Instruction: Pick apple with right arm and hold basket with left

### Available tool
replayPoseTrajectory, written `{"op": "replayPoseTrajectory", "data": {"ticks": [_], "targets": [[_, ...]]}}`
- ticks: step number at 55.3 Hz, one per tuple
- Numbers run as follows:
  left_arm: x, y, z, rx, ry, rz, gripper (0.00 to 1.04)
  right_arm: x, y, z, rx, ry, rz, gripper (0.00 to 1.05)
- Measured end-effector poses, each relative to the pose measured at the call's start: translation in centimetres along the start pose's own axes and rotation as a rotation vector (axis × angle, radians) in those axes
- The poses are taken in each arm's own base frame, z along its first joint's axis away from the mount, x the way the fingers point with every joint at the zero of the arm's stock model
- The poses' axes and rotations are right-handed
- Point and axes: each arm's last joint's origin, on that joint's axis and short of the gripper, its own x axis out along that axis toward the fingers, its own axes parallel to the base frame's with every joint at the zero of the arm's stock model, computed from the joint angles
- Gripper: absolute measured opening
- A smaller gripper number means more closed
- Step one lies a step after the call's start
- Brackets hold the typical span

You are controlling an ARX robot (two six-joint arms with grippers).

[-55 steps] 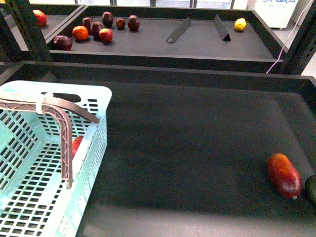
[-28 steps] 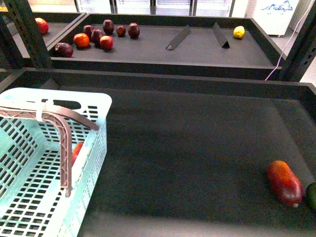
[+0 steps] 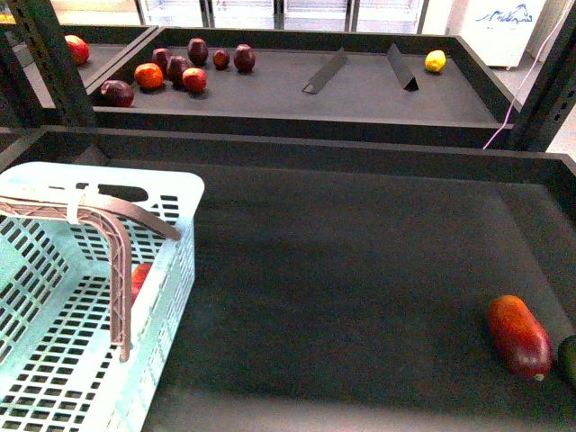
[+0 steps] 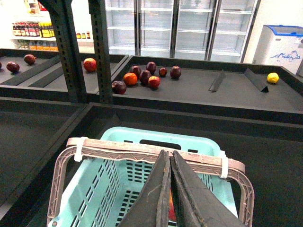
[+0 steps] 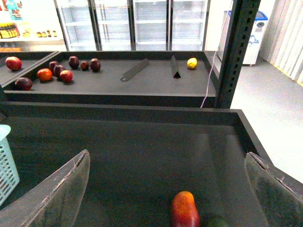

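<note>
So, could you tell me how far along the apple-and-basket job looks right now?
Done, apparently: a red fruit, probably the apple, lies inside the basket. In hand: the left gripper is shut at the basket's brown handle, though an actual grip on it cannot be confirmed. The right gripper is open and empty. Left: little, unless that half-hidden fruit is not the apple.

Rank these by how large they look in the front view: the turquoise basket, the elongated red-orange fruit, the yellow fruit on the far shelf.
1. basket
2. elongated red-orange fruit
3. yellow fruit

The yellow fruit sits much farther from the camera, so its true size is unsure.
</note>
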Motion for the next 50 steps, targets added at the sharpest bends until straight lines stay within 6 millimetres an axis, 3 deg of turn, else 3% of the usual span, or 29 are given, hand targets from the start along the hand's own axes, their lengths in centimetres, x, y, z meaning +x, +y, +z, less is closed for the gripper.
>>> {"op": "replayPoseTrajectory", "data": {"ticks": [50], "targets": [[-2.5,0.0,-0.3,0.000,0.004,0.000,0.03,0.0,0.0,0.0,0.000,0.000,0.000,0.96]]}}
